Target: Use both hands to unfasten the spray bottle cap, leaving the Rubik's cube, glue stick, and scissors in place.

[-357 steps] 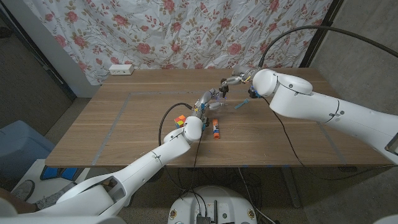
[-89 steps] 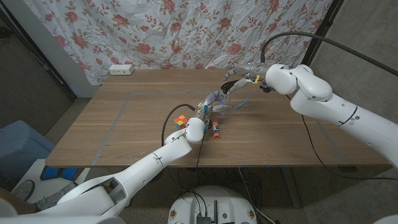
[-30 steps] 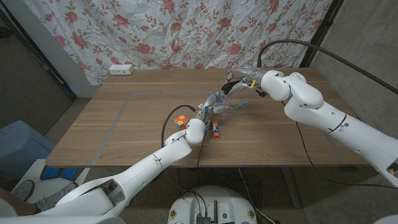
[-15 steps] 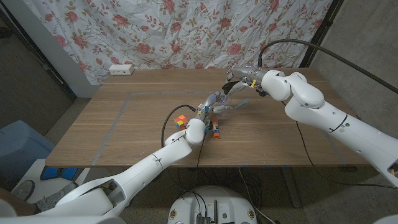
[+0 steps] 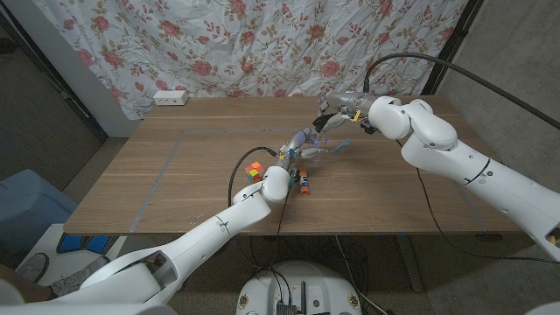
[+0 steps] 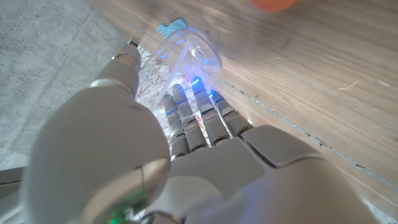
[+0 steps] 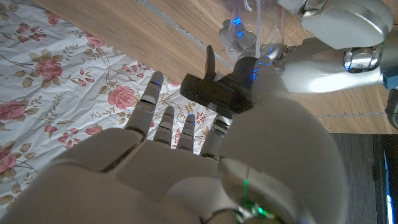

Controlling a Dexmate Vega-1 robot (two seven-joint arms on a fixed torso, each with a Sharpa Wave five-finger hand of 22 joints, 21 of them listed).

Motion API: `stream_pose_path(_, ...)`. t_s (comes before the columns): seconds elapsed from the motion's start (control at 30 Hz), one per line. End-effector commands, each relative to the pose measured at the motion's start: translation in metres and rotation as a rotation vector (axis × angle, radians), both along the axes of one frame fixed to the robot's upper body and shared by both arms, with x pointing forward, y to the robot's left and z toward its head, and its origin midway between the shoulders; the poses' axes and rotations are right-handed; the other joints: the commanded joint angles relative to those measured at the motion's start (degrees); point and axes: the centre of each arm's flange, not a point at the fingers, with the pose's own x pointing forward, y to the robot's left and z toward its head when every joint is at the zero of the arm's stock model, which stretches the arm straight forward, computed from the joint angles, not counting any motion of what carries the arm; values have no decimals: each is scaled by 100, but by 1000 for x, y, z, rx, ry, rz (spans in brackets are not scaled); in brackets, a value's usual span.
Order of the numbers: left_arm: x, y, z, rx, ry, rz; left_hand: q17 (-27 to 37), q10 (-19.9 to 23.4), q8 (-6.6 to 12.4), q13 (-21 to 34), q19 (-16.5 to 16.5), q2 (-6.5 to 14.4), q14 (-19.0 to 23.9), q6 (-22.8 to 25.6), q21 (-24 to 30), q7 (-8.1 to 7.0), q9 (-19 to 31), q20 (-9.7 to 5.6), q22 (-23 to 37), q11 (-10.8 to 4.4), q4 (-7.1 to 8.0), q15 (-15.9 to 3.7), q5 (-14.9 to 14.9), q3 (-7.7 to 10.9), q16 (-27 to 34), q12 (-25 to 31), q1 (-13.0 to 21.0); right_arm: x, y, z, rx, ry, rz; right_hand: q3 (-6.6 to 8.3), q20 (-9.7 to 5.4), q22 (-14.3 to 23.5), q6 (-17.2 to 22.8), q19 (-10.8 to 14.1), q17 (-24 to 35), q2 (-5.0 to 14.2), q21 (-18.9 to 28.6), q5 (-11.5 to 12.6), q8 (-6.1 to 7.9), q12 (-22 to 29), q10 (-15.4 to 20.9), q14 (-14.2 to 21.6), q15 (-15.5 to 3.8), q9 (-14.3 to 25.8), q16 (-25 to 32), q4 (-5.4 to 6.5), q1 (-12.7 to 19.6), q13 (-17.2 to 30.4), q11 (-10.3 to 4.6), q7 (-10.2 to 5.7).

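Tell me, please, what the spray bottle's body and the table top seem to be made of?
The spray bottle, gripped by the left hand, looks like clear, glossy plastic: the wood shows through its wall and light glints on it. The table looks like wood or wood veneer with a matte finish, going by its brown grain; which of the two cannot be told.

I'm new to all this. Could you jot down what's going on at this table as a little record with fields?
Table: wooden, in front of a floral curtain
Left hand: holds the clear spray bottle by its body
Right hand: holds the bottle's spray head
Cap: black spray head at the right hand's fingers; cannot tell if it is loosened
Rubik's cube: on the table beside the left arm
Glue stick: orange, lying near the cube
Scissors: blue handles past the bottle
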Motion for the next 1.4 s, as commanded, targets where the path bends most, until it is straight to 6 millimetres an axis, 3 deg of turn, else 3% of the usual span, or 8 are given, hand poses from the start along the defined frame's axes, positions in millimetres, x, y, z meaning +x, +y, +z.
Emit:
stream_pose_path(0.03,2,-3,0,7,4,-11,18,196,57,13,32,491,59,103,-22,34,19,-146,14,-118,14,-507,-5,72,-4,11,-423,-3,-2,5,-1,-1,4,36,9,-4,262,20,25,87,18,40,72,56,55,-15,13,106,33,-10,17,21,12,-167)
stream_pose_path(1.4,1,-1,-6,1,11,-7,41,212,91,23,43,489,70,120,-18,43,25,-142,14,-116,9,-523,-6,72,-3,0,-403,-8,-5,15,-12,-19,-4,57,-11,-5,385,19,33,115,-8,56,155,18,123,27,-21,117,49,-21,110,20,-43,-171)
